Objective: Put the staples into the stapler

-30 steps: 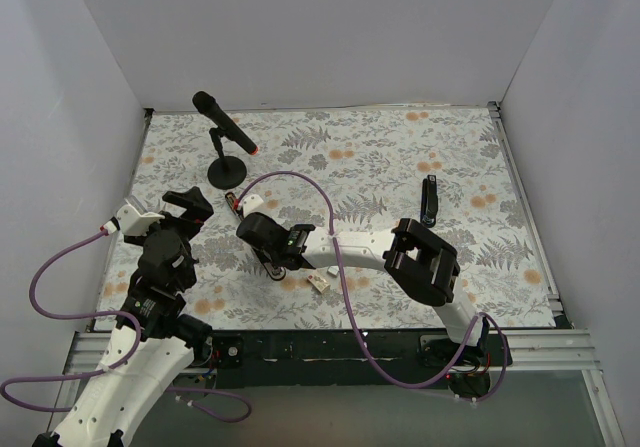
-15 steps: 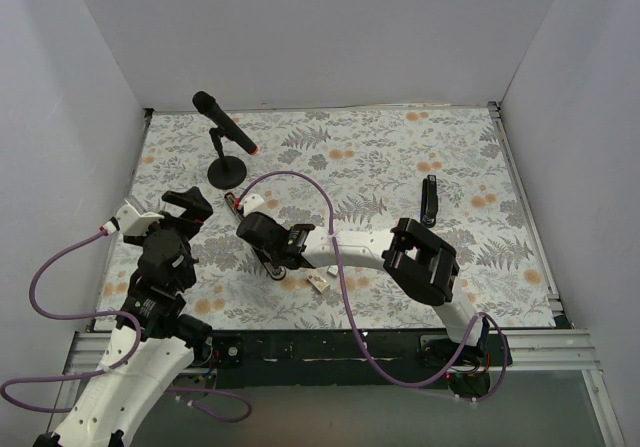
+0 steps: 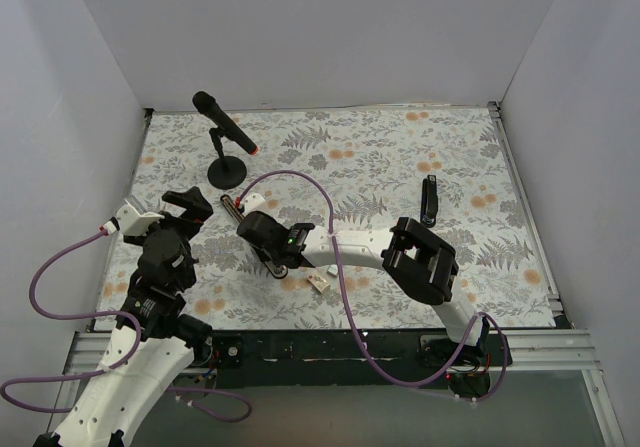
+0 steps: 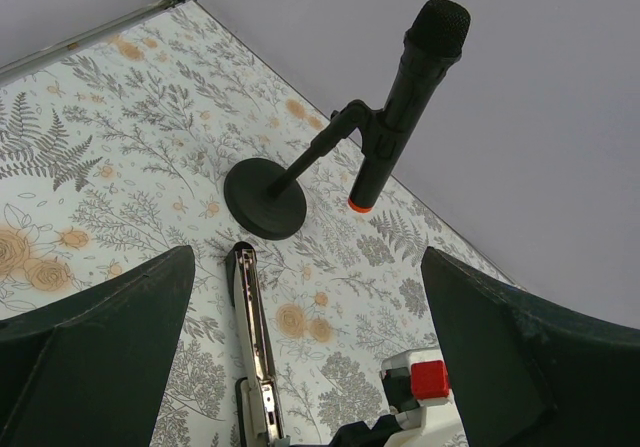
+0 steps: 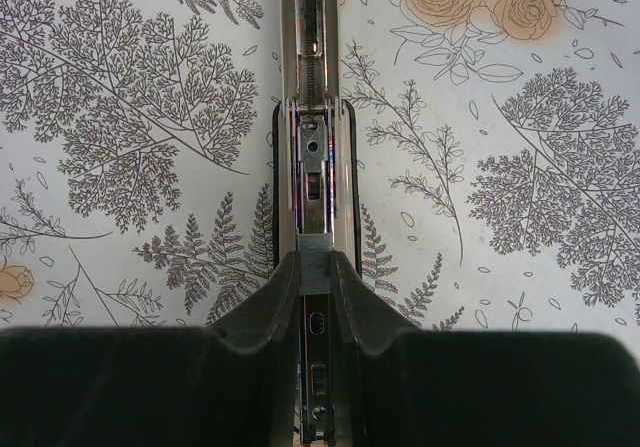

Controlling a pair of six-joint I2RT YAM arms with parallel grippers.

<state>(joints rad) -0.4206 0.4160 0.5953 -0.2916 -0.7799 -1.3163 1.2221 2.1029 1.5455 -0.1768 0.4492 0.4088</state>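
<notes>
Lying at the left-centre of the top view, the stapler (image 3: 236, 211) is seen open on the floral surface (image 3: 400, 157), with its silver rail exposed. The right gripper (image 3: 272, 259) is set over the lower end of that rail. In the right wrist view its fingertips are closed on a small grey staple block (image 5: 314, 257), which is held in line with the rail's channel; whether the block is seated there cannot be told. The small whitish box (image 3: 318, 281) is seen on the surface just to the lower right of that gripper. The left gripper (image 3: 190, 207) is held to the left of the stapler, apart from it, with its fingers spread wide. A black microphone (image 3: 222, 127) on a round stand is seen above the stapler, and a slim black object (image 3: 429, 200) is seen well apart at the right
</notes>
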